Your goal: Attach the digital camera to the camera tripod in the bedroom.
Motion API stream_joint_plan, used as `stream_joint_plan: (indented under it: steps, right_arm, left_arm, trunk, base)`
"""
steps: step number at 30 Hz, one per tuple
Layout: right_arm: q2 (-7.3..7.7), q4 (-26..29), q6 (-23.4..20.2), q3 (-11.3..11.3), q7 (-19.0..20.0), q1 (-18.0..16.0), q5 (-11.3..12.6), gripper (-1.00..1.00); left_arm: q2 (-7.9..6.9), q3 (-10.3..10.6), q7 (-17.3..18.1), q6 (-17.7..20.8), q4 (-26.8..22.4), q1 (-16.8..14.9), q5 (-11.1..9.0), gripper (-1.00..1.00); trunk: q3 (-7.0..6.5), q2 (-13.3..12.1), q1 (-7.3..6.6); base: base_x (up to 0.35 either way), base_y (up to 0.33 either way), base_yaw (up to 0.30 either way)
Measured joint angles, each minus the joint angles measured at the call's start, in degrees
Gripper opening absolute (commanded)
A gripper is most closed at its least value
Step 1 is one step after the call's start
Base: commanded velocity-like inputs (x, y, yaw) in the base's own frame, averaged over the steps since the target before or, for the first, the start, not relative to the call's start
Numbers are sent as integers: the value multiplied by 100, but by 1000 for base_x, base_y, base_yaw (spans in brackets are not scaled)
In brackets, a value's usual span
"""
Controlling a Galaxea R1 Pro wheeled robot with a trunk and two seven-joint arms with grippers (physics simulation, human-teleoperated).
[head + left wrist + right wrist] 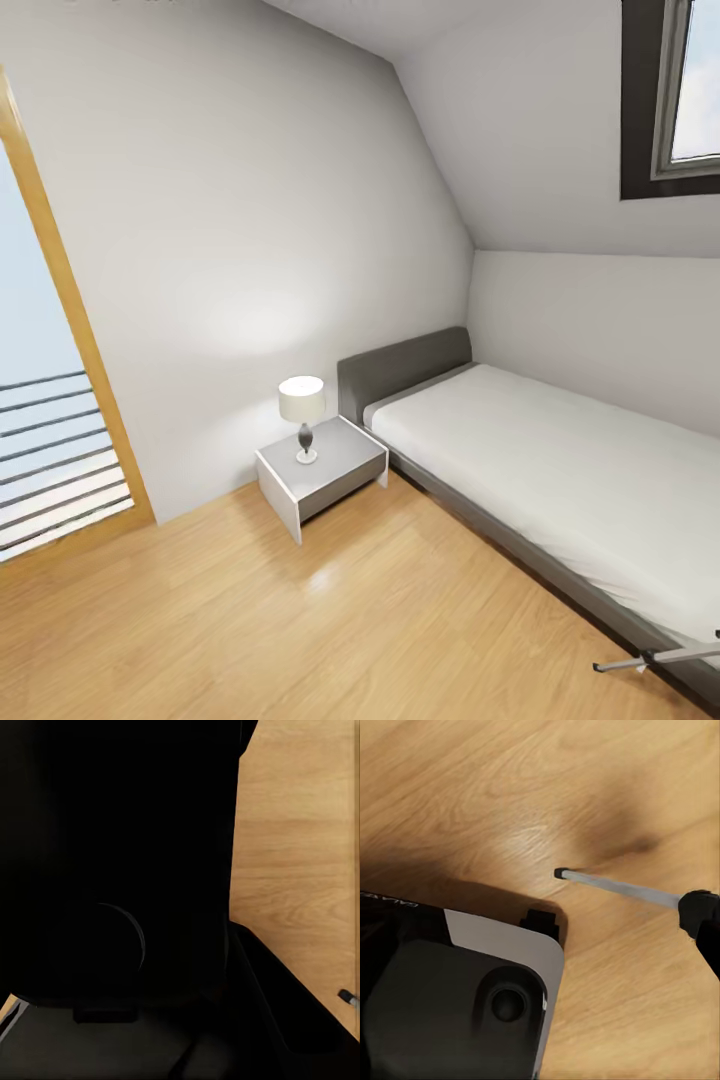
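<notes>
The head view took in the grey bed (560, 470), white nightstand (325, 475) and lamp (302, 415). A silver camera tripod (655, 657) leg lay over plank floor (540, 787) by the robot's base (457, 990). Neither claw's state could be told.
</notes>
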State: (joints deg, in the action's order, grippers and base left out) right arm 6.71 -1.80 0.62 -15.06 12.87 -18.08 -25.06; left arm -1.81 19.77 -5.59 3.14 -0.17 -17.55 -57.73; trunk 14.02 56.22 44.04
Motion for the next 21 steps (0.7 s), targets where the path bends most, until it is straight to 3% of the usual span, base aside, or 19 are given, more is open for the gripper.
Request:
stream_joint_plan:
  steps: [21]
  right_arm:
    - [-32, 5, 238, -1, -28, 120, -1, 100]
  left_arm:
    - [13, 3, 116, -25, 2, 61, 18, -100]
  trunk:
    - [-378, -843, -462]
  base:
    - [0, 0, 0]
